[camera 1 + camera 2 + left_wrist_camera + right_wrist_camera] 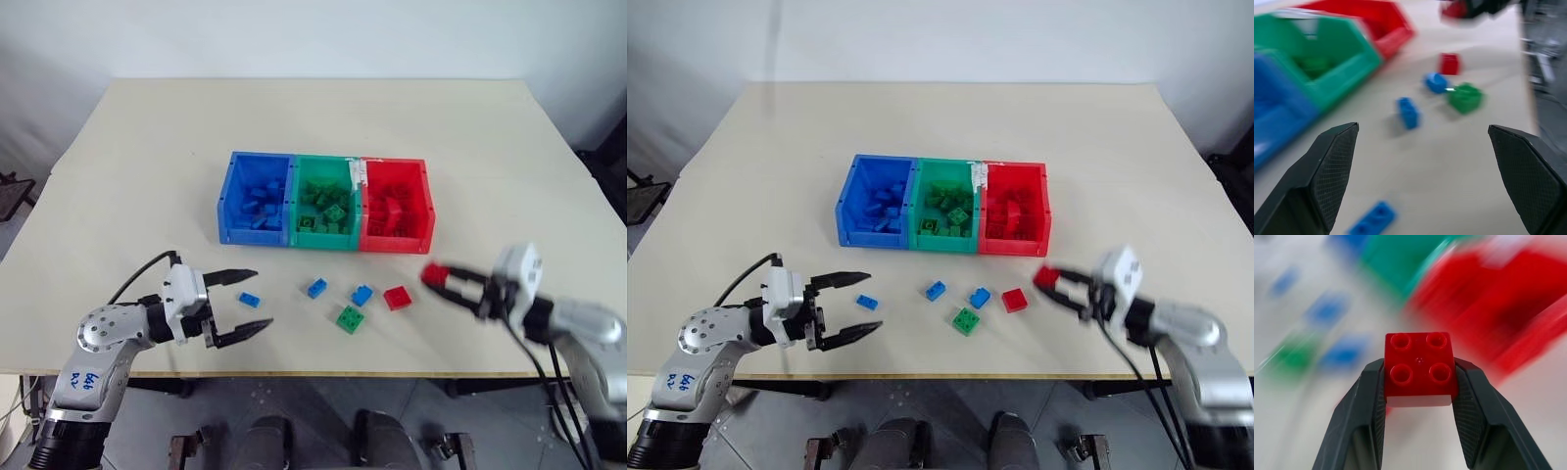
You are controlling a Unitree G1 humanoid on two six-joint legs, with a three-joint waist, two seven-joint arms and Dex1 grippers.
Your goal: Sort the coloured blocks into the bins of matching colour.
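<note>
The bins stand joined in a row mid-table: blue (226,211), green (324,239), red (397,241), each holding several blocks of its own colour. In front of them lie loose blocks: three blue ones (250,300) (316,288) (362,294), a red one (397,297) and a green one (350,319). My right gripper (442,281) is shut on a red block (1419,363), held above the table just front-right of the red bin. My left gripper (263,298) stands open at the front left, its fingers either side of the nearest blue block but above it.
White tape (357,174) sits on the rim between the green and red bins. The table's front edge (323,373) runs close below the loose blocks. Broad bare tabletop lies behind and beside the bins.
</note>
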